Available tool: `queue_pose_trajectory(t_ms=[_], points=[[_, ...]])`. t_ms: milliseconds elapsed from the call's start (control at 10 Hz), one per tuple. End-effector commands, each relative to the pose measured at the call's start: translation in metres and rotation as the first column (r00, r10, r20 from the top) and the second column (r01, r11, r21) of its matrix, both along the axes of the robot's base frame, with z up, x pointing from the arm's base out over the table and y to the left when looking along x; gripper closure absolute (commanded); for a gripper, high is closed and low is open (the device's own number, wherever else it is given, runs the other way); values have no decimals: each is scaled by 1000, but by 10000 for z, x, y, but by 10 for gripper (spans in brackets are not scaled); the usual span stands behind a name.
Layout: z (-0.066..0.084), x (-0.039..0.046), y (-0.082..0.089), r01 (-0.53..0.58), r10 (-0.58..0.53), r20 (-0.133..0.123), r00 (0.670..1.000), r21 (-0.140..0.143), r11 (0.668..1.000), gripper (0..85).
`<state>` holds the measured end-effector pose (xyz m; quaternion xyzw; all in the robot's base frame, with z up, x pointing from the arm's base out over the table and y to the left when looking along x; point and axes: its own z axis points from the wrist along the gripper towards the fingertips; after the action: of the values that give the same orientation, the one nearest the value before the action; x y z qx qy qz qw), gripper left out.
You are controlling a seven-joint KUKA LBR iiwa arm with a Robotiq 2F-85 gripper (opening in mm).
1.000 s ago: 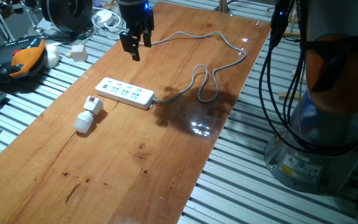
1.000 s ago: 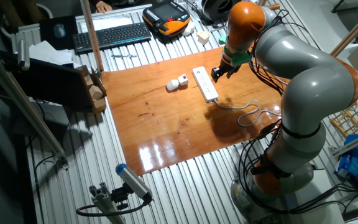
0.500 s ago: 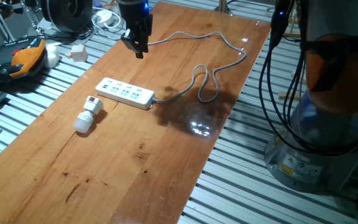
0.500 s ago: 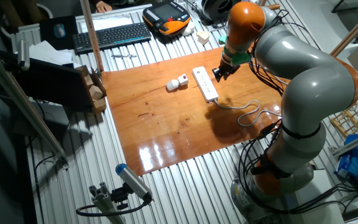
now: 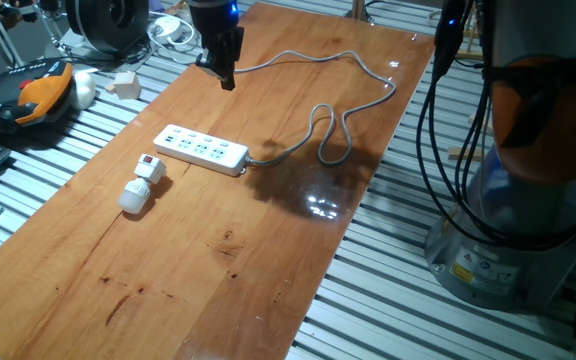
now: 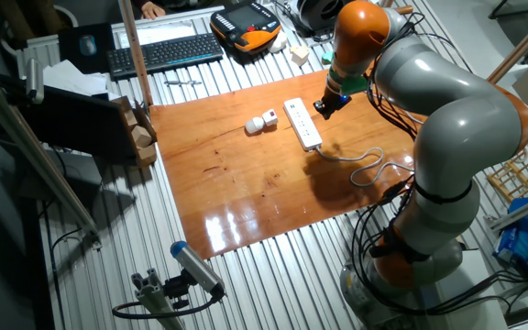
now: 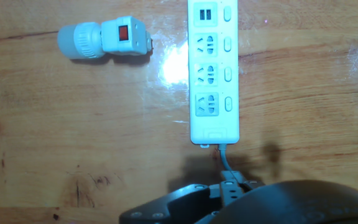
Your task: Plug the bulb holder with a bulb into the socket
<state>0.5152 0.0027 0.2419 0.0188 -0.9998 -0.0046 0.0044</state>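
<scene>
No readable writing on socket (image 7: 211,71); gripper (image 5: 223,70) jaws closed, empty.

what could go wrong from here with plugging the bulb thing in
The bulb holder lies on its side beside the socket; the round bulb end may roll or slip in a grasp. The loose strip could slide when pushed on. The grey cord loops nearby and might snag the arm.

I get even, bright overhead light; glare pools on the bench (image 5: 320,205) between the bulb holder and the socket, apart from a soft shadow. Hand view slightly soft.
</scene>
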Motion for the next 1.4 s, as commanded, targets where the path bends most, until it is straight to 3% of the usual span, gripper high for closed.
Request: queue_pose_trajectory(t_ms=[0,400,800,1100,1300], points=[[-2,4,7,-3,3,0,1000,-6,1000,850],[-87,30,76,19,-19,8,1000,-18,1000,850],[-196,88,161,45,-45,16,999,-12,999,850],[-271,100,309,89,-89,23,996,-3,996,850],[-269,71,441,130,-130,7,991,22,991,850]])
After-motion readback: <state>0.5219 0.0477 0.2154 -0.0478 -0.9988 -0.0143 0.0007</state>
